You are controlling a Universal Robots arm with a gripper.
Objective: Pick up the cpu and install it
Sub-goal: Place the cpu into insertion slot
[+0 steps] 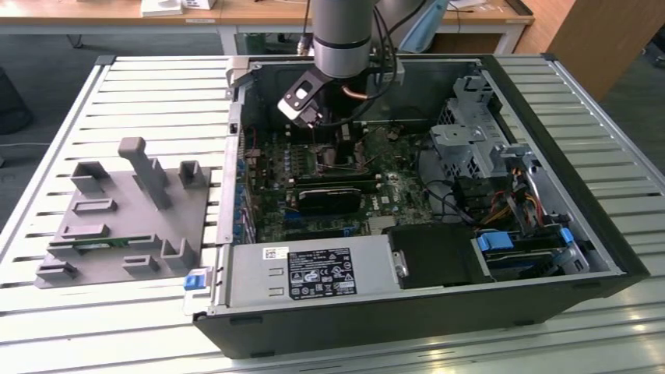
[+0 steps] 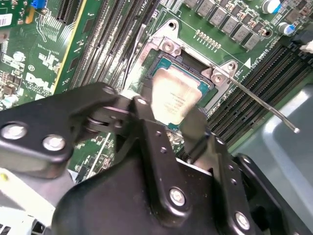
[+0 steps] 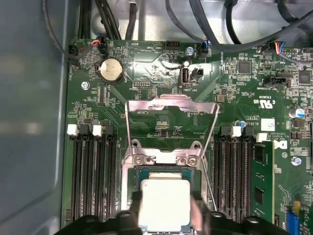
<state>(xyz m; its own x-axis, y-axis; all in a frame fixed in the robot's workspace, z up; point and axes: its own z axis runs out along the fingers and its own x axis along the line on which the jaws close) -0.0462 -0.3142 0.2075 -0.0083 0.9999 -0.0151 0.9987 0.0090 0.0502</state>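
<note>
the claw (image 3: pixel 166 215) grips the cpu (image 3: pixel 165 200) by two opposite edges just over the open socket (image 3: pixel 161 170), its load plate (image 3: pixel 171 103) flipped up on the green motherboard (image 3: pixel 146 83).

Slatted white table (image 1: pixel 156 86); wooden desks (image 1: pixel 270 12) behind; dark grey floor (image 1: pixel 104 43) between.

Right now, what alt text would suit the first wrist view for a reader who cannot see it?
The black gripper holds the flat square silver-topped cpu by two edges over the open socket of a green motherboard, its metal retention frame flipped up.
</note>
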